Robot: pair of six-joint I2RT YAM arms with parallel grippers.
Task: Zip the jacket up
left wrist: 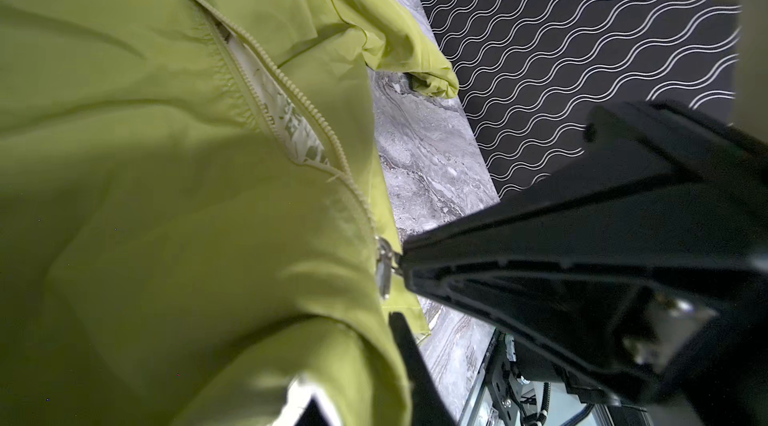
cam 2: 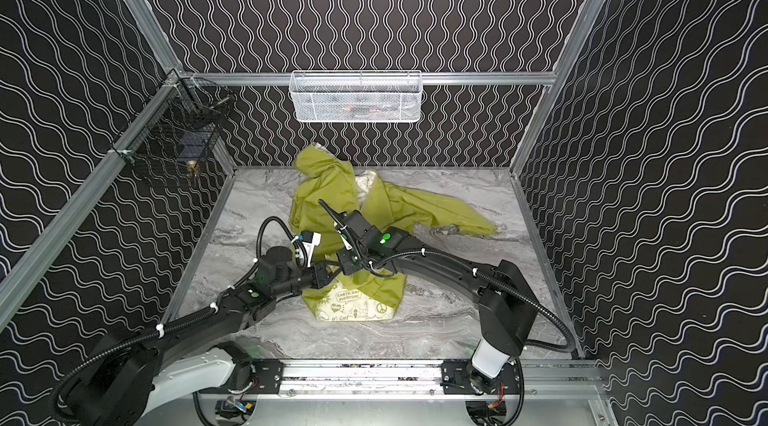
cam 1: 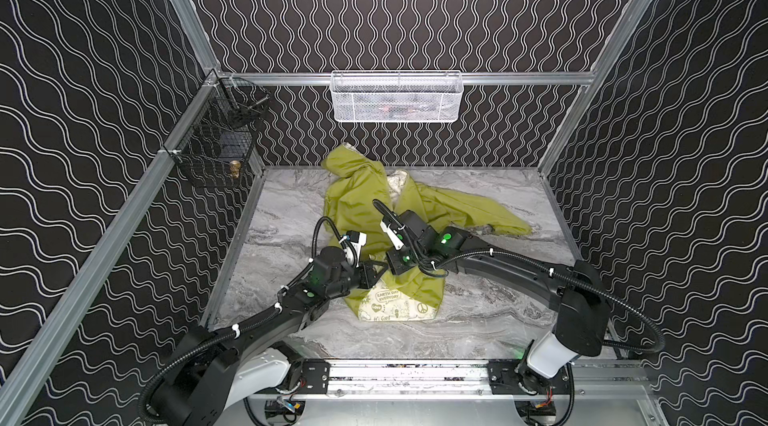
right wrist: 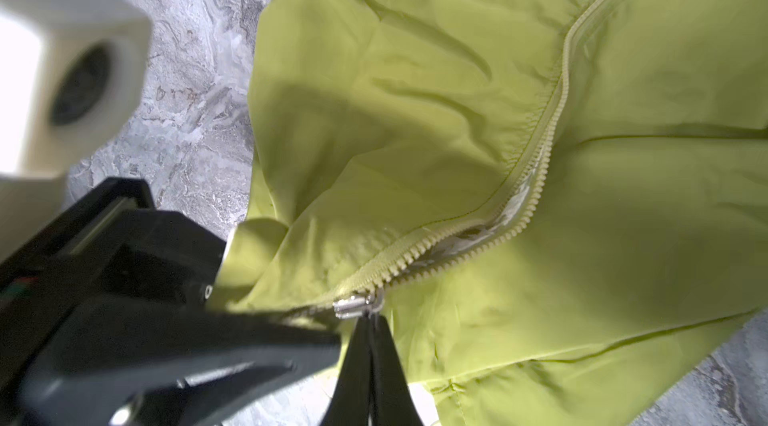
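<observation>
The thin lime-green hooded jacket point(cam 1: 357, 203) lies crumpled near the middle of the grey marble-patterned tabletop point(cam 1: 478, 320), with both arms meeting over its lower front. Its hem is turned back toward the arm bases, showing cream lining point(cam 1: 386, 303) printed with cartoons and the words "EARTH DAY EVERYDAY".

The right gripper point(right wrist: 370, 322) is clenched, its two black fingers pressed flat together, and their tips pinch the pull of the zipper slider point(right wrist: 357, 304), a small silver metal piece. Beyond these jaws the two rows of pale green zipper teeth point(right wrist: 540, 178) run away unjoined, and a sliver of printed lining shows in the gap between them. The fabric along the nearer row is puckered and creased.

The left gripper point(left wrist: 347, 347) comes in just beside the right jaws, on the closed stretch below the slider. Green cloth bulges between its fingers point(left wrist: 409, 365), but I cannot tell whether they pinch it or merely straddle it. The left arm's white camera housing point(right wrist: 75, 70) hangs close by on that same side.

One sleeve point(cam 1: 490, 216) sprawls across the table off to the side of the right jaws, and the hood point(cam 1: 345, 162) is bunched far beyond them, against the back wall.

Well clear of both jaws, a white wire-mesh basket point(cam 1: 397, 97) hangs on the rear rail and a black wire basket point(cam 1: 216, 145) on the left rail.
</observation>
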